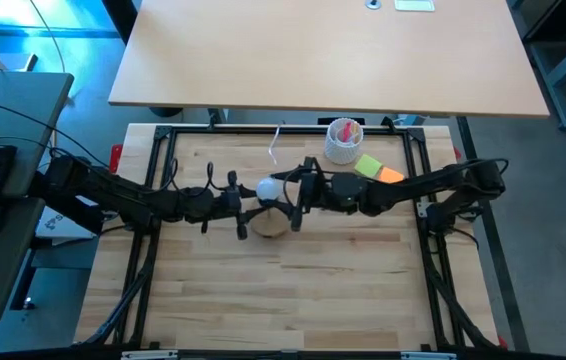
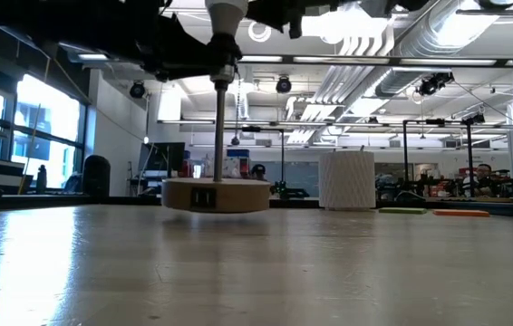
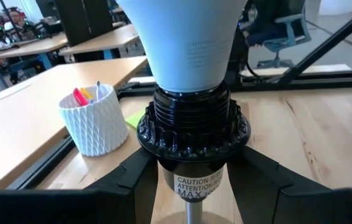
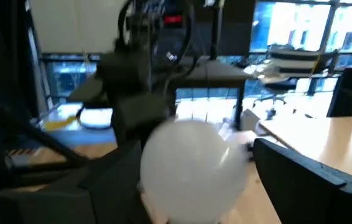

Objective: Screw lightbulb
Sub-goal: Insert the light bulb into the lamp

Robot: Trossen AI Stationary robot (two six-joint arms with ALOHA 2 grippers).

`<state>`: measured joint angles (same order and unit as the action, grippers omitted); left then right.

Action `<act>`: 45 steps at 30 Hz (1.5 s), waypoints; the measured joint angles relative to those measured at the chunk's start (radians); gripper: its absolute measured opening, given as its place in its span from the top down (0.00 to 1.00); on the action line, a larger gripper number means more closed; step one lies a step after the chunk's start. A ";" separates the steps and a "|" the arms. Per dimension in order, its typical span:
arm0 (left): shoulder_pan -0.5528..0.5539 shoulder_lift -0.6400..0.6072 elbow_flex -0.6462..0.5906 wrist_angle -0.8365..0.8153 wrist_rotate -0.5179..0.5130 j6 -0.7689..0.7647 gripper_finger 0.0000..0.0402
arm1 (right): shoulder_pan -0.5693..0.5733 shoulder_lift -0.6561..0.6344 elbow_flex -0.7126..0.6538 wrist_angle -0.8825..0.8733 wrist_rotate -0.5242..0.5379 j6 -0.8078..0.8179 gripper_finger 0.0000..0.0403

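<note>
While seated in socket | lightbulb between right fingers, untouched

The picture's top edge is cropping the lightbulb in the low view, and motion is smearing it in the right wrist view.

Mid-table, the round wooden disc stand with its thin metal post blocks passage, both grippers crowding the small white rounded lightbulb above it. Far right, a white ribbed cup and flat green and orange pads obstruct. The table's near half lies open.
</note>
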<state>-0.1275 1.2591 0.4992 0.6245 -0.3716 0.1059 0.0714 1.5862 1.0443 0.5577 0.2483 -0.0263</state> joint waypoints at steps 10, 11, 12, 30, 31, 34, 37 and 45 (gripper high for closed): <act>-0.004 0.000 -0.001 0.002 0.050 -0.009 0.60 | 0.018 -0.088 0.002 -0.048 0.091 -0.060 0.24; -0.004 0.000 -0.001 0.002 0.055 -0.010 0.60 | 0.021 -0.089 0.002 -0.041 0.091 -0.067 0.24; -0.004 0.000 -0.001 0.003 0.056 -0.010 0.60 | 0.024 -0.092 0.002 -0.036 0.092 -0.080 0.24; -0.004 0.001 -0.002 -0.006 0.353 -0.009 0.60 | 0.033 -0.221 0.002 -0.292 -0.257 -0.082 0.24; -0.004 0.001 -0.002 -0.011 0.354 -0.009 0.60 | 0.033 -0.213 0.002 -0.290 -0.289 -0.085 0.24; -0.001 0.002 -0.003 -0.019 0.354 -0.003 0.60 | 0.034 -0.183 0.002 -0.297 -0.319 -0.107 0.24; 0.006 0.002 -0.003 -0.020 0.354 -0.001 0.60 | 0.029 -0.154 0.002 -0.293 -0.298 -0.110 0.24; 0.010 0.002 -0.003 -0.029 0.354 0.000 0.60 | -0.015 -0.106 0.002 -0.245 -0.283 -0.102 0.24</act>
<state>-0.1173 1.2606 0.4961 0.5957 -0.0174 0.1055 0.0569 1.4798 1.0462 0.3127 -0.0342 -0.1284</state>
